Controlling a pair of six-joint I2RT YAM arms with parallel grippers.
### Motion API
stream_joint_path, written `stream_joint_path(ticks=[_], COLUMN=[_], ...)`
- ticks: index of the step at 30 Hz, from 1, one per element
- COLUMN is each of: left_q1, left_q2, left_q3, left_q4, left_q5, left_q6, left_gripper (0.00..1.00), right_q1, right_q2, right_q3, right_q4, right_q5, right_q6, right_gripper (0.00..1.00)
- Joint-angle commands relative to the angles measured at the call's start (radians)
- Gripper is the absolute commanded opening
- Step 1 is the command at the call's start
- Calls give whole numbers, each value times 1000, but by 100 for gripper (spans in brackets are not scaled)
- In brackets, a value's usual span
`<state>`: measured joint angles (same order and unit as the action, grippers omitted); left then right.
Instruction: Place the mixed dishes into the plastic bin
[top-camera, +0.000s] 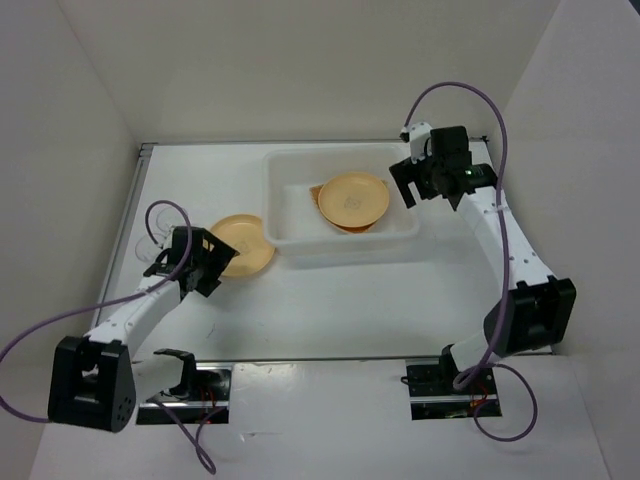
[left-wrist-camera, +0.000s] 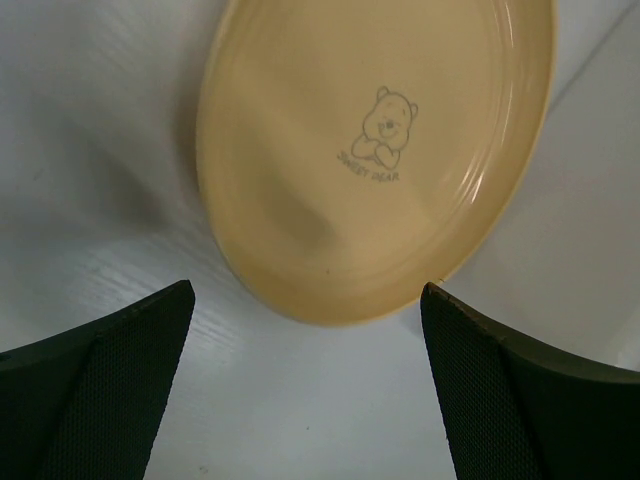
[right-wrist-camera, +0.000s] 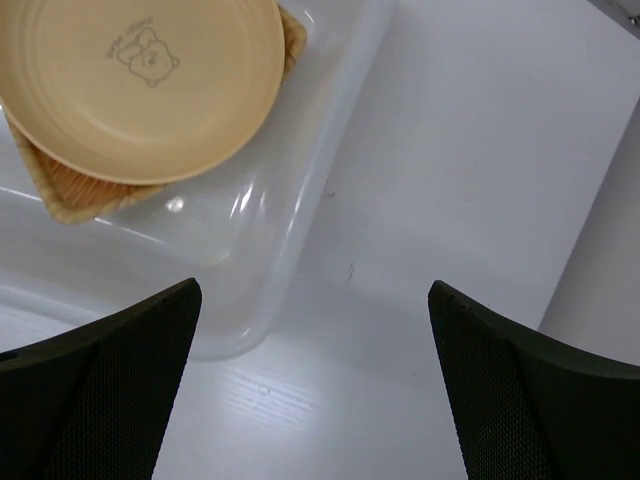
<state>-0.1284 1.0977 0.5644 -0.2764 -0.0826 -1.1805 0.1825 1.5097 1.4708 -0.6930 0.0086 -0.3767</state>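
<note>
Already in the plastic bin (top-camera: 285, 165): one yellow plate (top-camera: 353, 197) is seen resting on the woven basket tray (right-wrist-camera: 80, 190), and both lie inside the tub.
Left outside: a second yellow plate (left-wrist-camera: 370, 150) is seen on the table (top-camera: 350, 300), just beside the bin's outer wall.
Clear cups: their faint outlines can be made out in the top external view, on the table just left of and behind the left gripper.
Jaws of the left gripper (left-wrist-camera: 307, 295): they are spread wide and nothing is held. The second yellow plate lies just ahead of the fingertips with its near rim in line with the gap; contact cannot be told.
Jaws of the right gripper (right-wrist-camera: 315, 290): they are spread wide and nothing is held. A rounded corner of the bin lies ahead, toward the jaw seen on the left of the wrist view, and the plate and tray lie farther ahead on that same side.
Progress: two dishes are judged stowed and at least one plate is left, so roughly the middle of the task is judged to be reached.
</note>
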Motion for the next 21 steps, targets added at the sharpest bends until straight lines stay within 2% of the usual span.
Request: stream_joint_path(ticks=[1,5,10,13,14,17,18,20,21], left_q1=[76,111,154,154,154,154,154,154,154], left_q2=[80,186,309,408,421,442,442,452,452], left_q3=[14,14,2,52,52,75,90,106,118], left_q4=[164,210,292,292,305,306,283,238,226], left_q5=[141,155,198,221,230,239,230,218,202], left_q6=[18,53,88,111,111,111,111,120,120], left_gripper=[100,100,100,93,75,35,15,0,0], right_q1=[-17,-87,-118,-118,-129,-149,-149,-160,-160], right_q2=[-95,-115,-143,-166,-166,-166,-175,-175,-175], right_q3=[-84,-102,-121,-130,-130,-130,-130,-141,-141], right_q4=[70,70,70,79,79,79,79,79,79], right_q5=[36,21,56,67,67,67,67,67,67], right_q6=[-10,-10,-31,-31,-31,-31,-31,-31,-31], right_gripper=[99,99,99,99,99,99,99,99,99])
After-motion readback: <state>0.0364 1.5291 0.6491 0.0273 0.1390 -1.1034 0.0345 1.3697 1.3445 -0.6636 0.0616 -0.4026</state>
